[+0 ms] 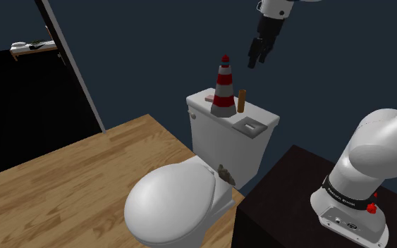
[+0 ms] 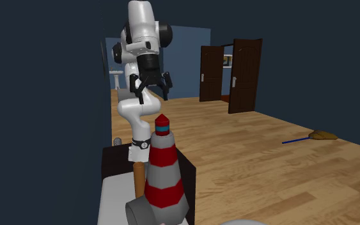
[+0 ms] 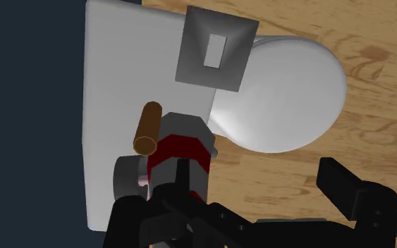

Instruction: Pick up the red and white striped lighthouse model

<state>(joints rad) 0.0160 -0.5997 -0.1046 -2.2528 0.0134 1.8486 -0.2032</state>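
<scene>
Dark stand (image 1: 288, 204), lower right of the shoulder view, carrying the white arm (image 1: 373, 162).
Toilet lid (image 1: 168, 204), closed, lower centre.
Toilet tank (image 1: 225, 144) behind it, mid-frame. On its top:
- a grey flush plate (image 1: 249, 126);
- a brown cylinder (image 1: 242, 101), upright;
- the red and white striped lighthouse model (image 1: 223, 88), upright on a grey base, just beside the cylinder.

Claw (image 1: 258, 55), upper right, hanging in the air above the lighthouse model and apart from it, fingers spread, holding nothing.
Second exterior view, right of frame: broom (image 2: 313, 135) lying on the wooden floor (image 2: 249, 153). Dark doors (image 2: 236, 75) stand beyond.
</scene>
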